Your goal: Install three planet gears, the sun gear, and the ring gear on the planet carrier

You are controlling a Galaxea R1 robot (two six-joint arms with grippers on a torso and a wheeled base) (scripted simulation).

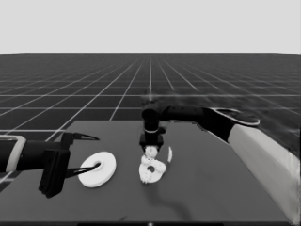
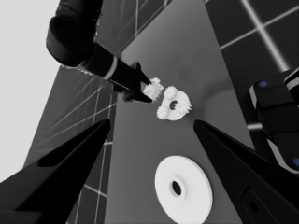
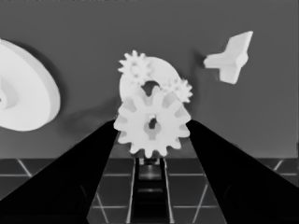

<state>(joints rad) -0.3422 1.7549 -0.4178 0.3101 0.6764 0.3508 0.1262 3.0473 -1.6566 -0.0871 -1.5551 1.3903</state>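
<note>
**Mia:** Fingers on the right gripper [image 3: 152,135] are squeezing a gear [image 3: 152,123], one finger on each side of it. See the teeth sticking out between them?

**Ben:** Yes! Where is that gear?

**Mia:** It hangs a little above the smaller round part [image 1: 152,169], just past the finger tips. In the head view the right gripper [image 1: 151,149] points straight down, with the gear [image 1: 151,151] at its tips.

**Ben:** What sits on the smaller round part?

**Mia:** Three small gears. One [image 3: 135,66] is on the far rim beyond the held gear, another is on the rim close to one finger. I can see the dark hole in the middle from the left wrist view [image 2: 174,105].

**Ben:** And that little shape off to the side?

**Mia:** That is the thin white piece [image 3: 231,58]. It lies on the table [image 1: 207,188] near the smaller round part, out past one finger, not touching it.

**Ben:** Where is the big one?

**Mia:** The larger round part [image 1: 97,169] lies flat on the table, well off to the other side of the right fingers. It is under the left gripper [image 1: 80,153].

**Ben:** Is the left gripper holding it?

**Mia:** No. Its fingers [image 2: 70,163] are spread wide apart, and the larger round part [image 2: 183,189] shows between them, lying loose. That arm waits at the table's left end.
</note>
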